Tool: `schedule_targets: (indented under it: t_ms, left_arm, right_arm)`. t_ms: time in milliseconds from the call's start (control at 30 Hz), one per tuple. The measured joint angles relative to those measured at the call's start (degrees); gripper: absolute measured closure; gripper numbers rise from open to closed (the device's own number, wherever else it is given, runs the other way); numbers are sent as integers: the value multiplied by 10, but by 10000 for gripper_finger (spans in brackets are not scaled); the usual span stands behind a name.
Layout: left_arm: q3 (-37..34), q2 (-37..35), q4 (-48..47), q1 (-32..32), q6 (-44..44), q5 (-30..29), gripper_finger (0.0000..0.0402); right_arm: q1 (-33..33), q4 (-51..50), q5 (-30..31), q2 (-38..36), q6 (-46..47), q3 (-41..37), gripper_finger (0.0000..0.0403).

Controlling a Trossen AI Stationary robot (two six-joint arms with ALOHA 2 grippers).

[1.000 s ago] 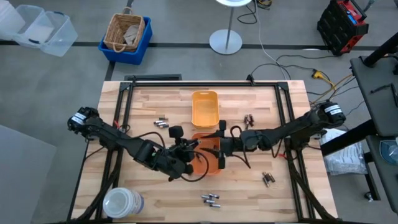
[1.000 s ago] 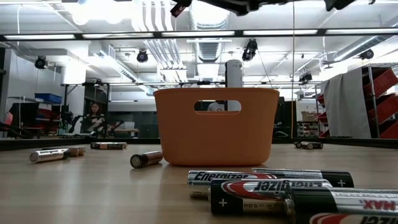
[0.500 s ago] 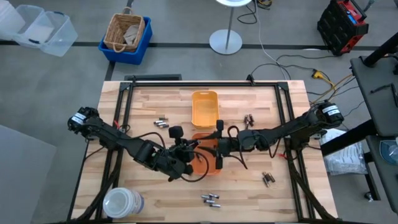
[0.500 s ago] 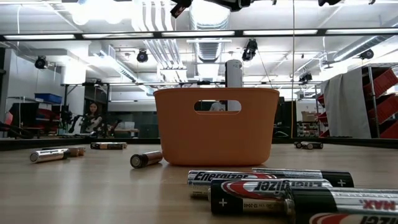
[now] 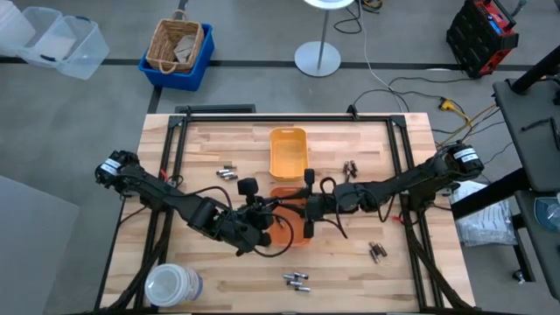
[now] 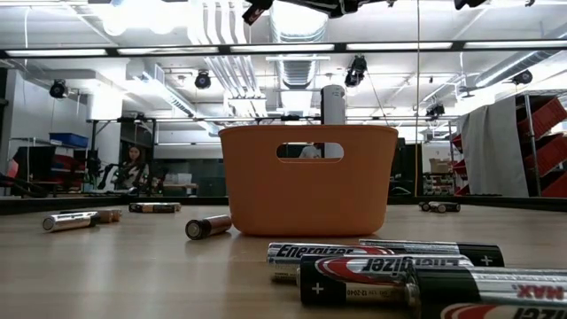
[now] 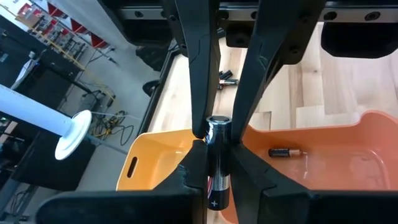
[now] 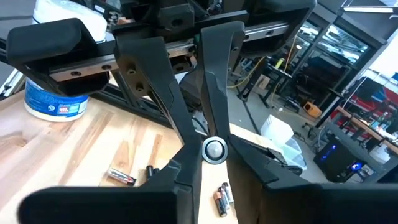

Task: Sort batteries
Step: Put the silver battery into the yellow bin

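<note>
Both grippers hover over the orange tray (image 5: 297,229) at the table's middle. My left gripper (image 7: 217,127) is shut on a battery (image 7: 216,162), above the tray wall. My right gripper (image 8: 214,149) is shut on the same battery (image 8: 214,150), seen end-on. One battery (image 7: 286,152) lies on the orange tray's floor. The yellow-orange tray (image 5: 289,151) stands just beyond it. Loose batteries lie on the wood in small groups: far left (image 5: 227,173), far right (image 5: 350,166), near right (image 5: 376,252) and near middle (image 5: 296,280). My left gripper pinches the battery between its two fingers, near their ends, at the battery's silver far end (image 7: 218,124). The battery lies along the fingers, its plus-marked end (image 7: 214,200) back toward the wrist, and it is clear of the tray. My right gripper pinches the same battery by the sides (image 8: 214,150) between the two fingers. The battery lies along the fingers with one round end facing the wrist. The fingers slant toward the table's near left. The battery is clear of the table.
A white tub with a blue label (image 5: 171,284) stands at the near left corner. Black frame rails (image 5: 175,149) run along the table's left, right and far sides. In the low view, batteries (image 6: 399,270) lie close in front of the orange tray (image 6: 306,177).
My right gripper has edged a little toward the table's left over the orange tray, and its open fingers have closed on the battery. The left gripper and the trays have stayed put.
</note>
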Motion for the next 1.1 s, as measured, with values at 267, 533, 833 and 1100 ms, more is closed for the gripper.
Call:
schedule_targets:
  t_ms: [267,533,833,1100]
  left_arm:
    - [0,0,2,2,-17,1,350]
    - [0,0,-33,3,-50,1,291]
    - [0,-7,-195,3,-186,0,276]
    - [0,-9,-288,2,-277,-2,276]
  right_arm:
    - [0,0,0,0,-3,0,365]
    - [-1,-9,30,-3,0,0,367]
    - [-28,-160,103,-26,72,14,368]
    - [-139,-339,3,-23,169,50,369]
